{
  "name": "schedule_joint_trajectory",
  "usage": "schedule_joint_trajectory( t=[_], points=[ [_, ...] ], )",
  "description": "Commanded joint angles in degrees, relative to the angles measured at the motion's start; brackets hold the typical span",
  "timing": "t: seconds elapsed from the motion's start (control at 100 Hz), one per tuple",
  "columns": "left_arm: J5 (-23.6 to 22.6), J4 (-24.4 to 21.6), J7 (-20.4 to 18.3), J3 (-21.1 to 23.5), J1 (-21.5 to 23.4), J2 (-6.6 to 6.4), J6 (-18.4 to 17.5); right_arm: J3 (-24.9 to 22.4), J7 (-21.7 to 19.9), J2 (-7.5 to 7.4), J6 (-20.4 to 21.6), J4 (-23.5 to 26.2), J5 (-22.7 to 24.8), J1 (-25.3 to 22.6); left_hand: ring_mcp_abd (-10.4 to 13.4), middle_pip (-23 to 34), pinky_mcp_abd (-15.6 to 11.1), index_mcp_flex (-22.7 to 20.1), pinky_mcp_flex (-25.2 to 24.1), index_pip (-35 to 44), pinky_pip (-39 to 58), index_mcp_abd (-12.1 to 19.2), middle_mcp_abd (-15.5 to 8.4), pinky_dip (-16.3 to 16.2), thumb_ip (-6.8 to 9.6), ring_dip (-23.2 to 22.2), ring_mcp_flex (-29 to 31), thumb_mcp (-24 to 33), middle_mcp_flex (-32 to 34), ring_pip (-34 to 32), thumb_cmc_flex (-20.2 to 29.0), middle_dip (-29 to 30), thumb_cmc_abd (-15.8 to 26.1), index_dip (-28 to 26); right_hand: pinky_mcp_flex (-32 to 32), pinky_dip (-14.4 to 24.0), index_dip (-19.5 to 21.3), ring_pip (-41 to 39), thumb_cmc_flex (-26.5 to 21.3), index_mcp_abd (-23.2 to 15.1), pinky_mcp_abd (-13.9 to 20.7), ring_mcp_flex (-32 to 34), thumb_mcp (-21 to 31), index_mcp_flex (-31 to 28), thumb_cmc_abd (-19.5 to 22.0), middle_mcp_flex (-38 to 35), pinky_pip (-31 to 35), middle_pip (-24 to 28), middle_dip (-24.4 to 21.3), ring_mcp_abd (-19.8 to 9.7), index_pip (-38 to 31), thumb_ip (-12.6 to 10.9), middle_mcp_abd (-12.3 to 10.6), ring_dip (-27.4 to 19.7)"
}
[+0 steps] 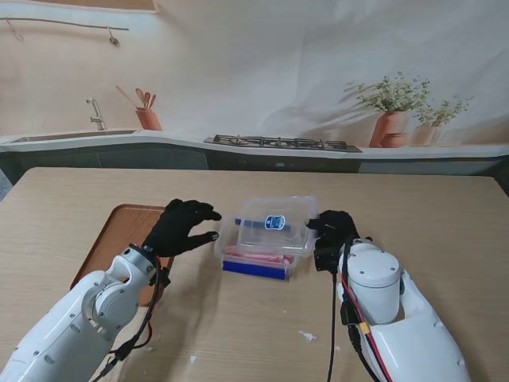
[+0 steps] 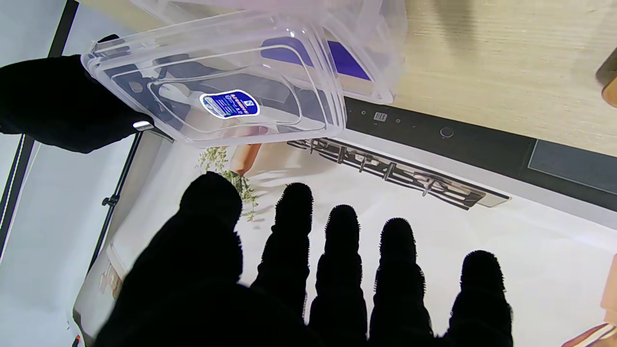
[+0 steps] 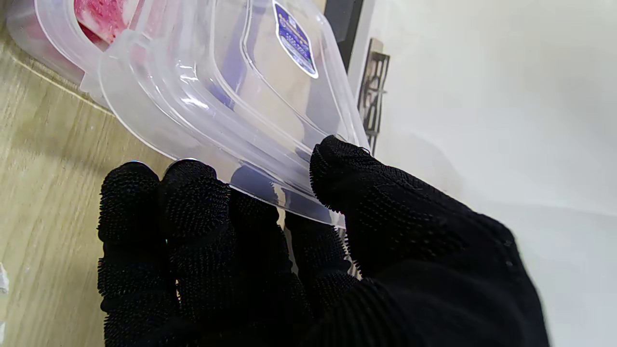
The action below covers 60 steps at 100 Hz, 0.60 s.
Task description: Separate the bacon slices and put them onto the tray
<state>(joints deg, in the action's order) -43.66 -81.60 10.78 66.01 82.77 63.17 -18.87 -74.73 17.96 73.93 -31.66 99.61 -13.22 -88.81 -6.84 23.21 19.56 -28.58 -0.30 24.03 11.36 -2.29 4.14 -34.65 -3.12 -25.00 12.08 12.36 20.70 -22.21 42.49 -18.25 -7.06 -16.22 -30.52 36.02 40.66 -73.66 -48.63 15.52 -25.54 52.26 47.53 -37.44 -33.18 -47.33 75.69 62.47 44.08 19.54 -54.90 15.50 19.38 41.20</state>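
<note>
A clear plastic box point(image 1: 256, 263) with a blue base holds pink bacon slices point(image 1: 258, 257) at the table's middle. Its clear lid point(image 1: 274, 224), with a blue sticker point(image 1: 275, 222), is lifted and tilted above the box. My right hand point(image 1: 332, 236) is shut on the lid's right edge, thumb point(image 3: 347, 193) on top and fingers point(image 3: 193, 193) beneath the lid point(image 3: 231, 96). Bacon point(image 3: 103, 17) shows in the box under it. My left hand point(image 1: 183, 227) hovers open to the left of the box, fingers point(image 2: 342, 250) spread, holding nothing. The lid point(image 2: 226, 91) hangs beyond them.
A brown wooden tray point(image 1: 119, 235) lies at the left, partly under my left arm. Small white scraps point(image 1: 308, 336) lie on the table near me. A counter with sink, stove and potted plants runs along the far wall.
</note>
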Motion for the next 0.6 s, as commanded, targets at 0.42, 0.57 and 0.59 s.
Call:
schedule_joint_trajectory(
  t=[0.42,0.57,0.59],
  points=[
    [0.0,0.9,-1.6,-1.4,-0.8,-0.05,0.6,-4.4,1.0,0.48,4.5,5.4,-11.7,-4.1,1.0,-0.5,-0.4,-0.7,-0.3,-0.8,-2.4,-0.2,-2.1,0.7,1.76,0.7,-1.3,-2.5,-0.1,1.4,1.4,0.3,3.0,0.1,-0.4,2.4,2.1,-0.5,-5.1,-2.4,1.2,1.8,7.8,0.0,2.5,-1.3,2.5,2.2,2.1,0.7,-1.3,-3.8,-0.5,1.3],
    [0.0,1.0,-1.7,-1.6,-0.9,-0.08,0.6,-6.7,-0.1,-0.24,7.2,6.9,-10.8,-6.1,1.1,-0.5,-0.4,-0.6,-0.4,-0.9,-2.5,-0.2,-2.1,0.7,1.77,0.8,-1.3,-2.7,-0.1,1.4,1.5,0.3,3.1,0.2,-0.4,2.6,2.4,-0.6,-4.9,-2.8,1.6,1.8,7.6,0.0,2.7,-1.3,2.3,2.2,2.2,0.4,-1.3,-3.9,-0.8,1.4],
    [0.0,1.0,-1.7,-1.6,-0.9,-0.07,0.6,-7.0,-0.3,-0.32,7.5,7.2,-10.6,-6.4,1.1,-0.5,-0.4,-0.7,-0.4,-0.8,-2.5,-0.2,-2.0,0.7,1.79,0.7,-1.3,-2.7,-0.1,1.4,1.6,0.3,3.1,0.1,-0.4,2.6,2.4,-0.5,-5.0,-2.8,1.6,1.8,7.6,0.0,2.7,-1.3,2.3,2.2,2.2,0.4,-1.3,-3.9,-0.8,1.4]
  ],
)
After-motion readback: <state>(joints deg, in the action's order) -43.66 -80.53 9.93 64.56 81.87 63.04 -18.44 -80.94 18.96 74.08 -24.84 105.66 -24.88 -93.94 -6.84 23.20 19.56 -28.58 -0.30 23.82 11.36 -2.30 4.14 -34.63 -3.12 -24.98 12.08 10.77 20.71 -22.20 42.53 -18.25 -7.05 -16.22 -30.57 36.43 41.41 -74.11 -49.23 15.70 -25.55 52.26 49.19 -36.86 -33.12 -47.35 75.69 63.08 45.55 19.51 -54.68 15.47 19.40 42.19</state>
